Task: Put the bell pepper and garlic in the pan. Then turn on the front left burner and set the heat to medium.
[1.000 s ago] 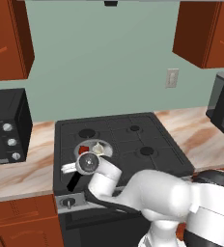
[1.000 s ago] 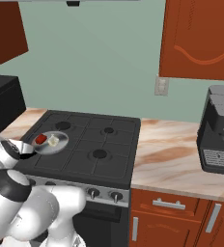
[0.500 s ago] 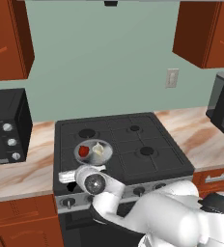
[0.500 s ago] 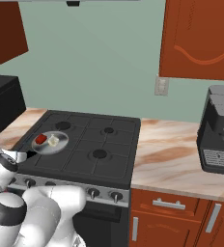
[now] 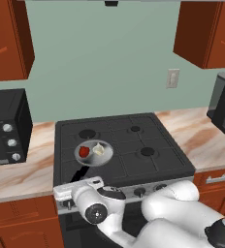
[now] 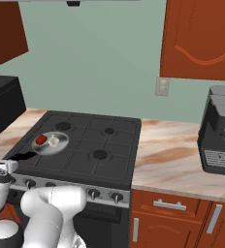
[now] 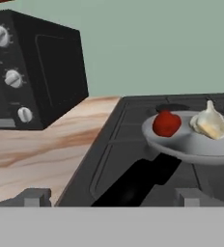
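Observation:
The silver pan (image 5: 93, 158) rests on the stove's front left burner, its black handle (image 7: 133, 185) pointing toward me. Inside it lie the red bell pepper (image 5: 84, 151) and, just to its right, the cream-white garlic (image 5: 99, 149). In the hand view the bell pepper (image 7: 166, 123) and garlic (image 7: 209, 123) sit side by side in the pan (image 7: 191, 144). My gripper (image 7: 109, 198) is open and holds nothing. It hangs low at the stove's front edge (image 5: 78, 187), short of the handle's end. From the right, the gripper (image 6: 2, 166) sits left of the knob row.
A black toaster oven (image 5: 5, 127) stands on the marble counter (image 7: 32, 149) left of the stove. A dark coffee machine (image 6: 220, 131) stands on the right counter. Stove knobs (image 6: 92, 193) line the front panel. Wood cabinets hang above.
My arm has dropped and pulled back from above the pan to the stove's front edge. The pepper and garlic have stayed in the pan.

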Tool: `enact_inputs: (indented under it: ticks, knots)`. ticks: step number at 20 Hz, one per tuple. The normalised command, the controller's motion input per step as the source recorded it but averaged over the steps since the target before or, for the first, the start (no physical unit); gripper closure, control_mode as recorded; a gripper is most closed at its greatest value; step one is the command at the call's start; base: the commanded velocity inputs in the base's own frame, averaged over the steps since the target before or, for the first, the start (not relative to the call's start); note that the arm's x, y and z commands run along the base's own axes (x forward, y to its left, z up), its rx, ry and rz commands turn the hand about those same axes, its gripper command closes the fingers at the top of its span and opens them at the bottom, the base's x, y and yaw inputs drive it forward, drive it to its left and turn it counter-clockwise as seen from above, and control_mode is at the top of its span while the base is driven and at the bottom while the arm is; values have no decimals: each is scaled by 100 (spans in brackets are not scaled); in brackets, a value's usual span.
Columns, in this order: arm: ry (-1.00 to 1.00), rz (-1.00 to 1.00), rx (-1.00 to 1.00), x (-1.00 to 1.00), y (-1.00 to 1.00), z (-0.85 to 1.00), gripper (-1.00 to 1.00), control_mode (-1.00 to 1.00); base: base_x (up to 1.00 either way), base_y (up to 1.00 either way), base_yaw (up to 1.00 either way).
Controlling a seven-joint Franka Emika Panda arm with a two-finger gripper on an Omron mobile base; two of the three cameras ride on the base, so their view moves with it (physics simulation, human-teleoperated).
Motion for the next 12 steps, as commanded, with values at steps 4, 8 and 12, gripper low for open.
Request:
enact_inputs:
  ticks: [4,8,12]
  knots:
    - [-10,0,0,-30,13,0,-100,-100,0,0,0]
    - [-11,0,0,-26,1,0,-100,-100,0,0,0]
    - [-13,0,0,-34,0,-2,-100,-100,0,0,0]
